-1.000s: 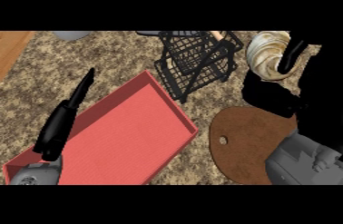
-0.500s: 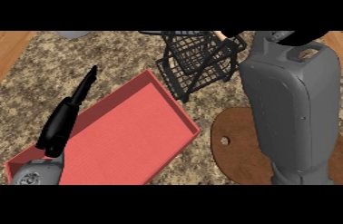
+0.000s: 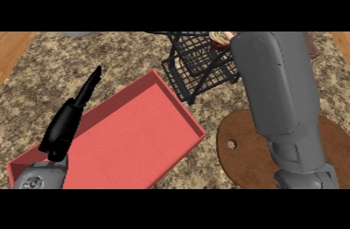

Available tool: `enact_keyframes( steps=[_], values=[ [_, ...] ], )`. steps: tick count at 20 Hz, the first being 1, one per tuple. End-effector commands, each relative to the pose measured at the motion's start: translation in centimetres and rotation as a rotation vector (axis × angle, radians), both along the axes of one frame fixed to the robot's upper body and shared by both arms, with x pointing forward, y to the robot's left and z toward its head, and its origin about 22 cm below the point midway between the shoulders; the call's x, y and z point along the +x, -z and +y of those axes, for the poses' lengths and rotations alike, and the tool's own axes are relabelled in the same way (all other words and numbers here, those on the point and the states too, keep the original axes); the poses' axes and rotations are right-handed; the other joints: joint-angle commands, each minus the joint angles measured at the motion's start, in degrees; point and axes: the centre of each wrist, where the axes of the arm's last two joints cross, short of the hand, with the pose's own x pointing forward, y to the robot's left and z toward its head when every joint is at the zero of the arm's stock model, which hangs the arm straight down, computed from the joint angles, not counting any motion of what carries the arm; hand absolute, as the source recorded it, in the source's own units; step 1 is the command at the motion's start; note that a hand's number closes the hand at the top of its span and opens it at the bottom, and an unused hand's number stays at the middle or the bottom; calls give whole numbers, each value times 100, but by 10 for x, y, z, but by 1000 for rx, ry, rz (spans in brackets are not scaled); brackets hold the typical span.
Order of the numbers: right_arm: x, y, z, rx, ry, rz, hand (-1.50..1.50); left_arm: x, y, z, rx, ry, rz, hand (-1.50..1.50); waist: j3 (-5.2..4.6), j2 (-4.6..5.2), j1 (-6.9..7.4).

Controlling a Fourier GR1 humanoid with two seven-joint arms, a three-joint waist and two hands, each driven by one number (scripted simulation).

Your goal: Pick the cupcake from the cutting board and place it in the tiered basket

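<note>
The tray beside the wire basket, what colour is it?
Red, or salmon-red; the tray shows plainly in the head view.

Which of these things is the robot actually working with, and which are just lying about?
In the job:
- black wire tiered basket
- pale frosted cupcake, at the basket's top
- round brown wooden cutting board
- grey right forearm

Lying about:
- red rectangular tray
- resting left hand

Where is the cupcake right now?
In the head view, the cupcake peeks out at the top, at the black tiered basket, just left of the right forearm.
</note>
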Motion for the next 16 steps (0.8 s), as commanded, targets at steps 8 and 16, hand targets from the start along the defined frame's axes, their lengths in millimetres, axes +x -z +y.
enact_keyframes(
  steps=[8,16],
  values=[
    [32,26,5,214,31,-367,-150,6,-2,1,-1,-14,3,0,2,6,-70],
    [30,10,-45,190,380,-547,-150,-9,2,22,8,-74,20,0,-2,-189,-437]
  ],
)
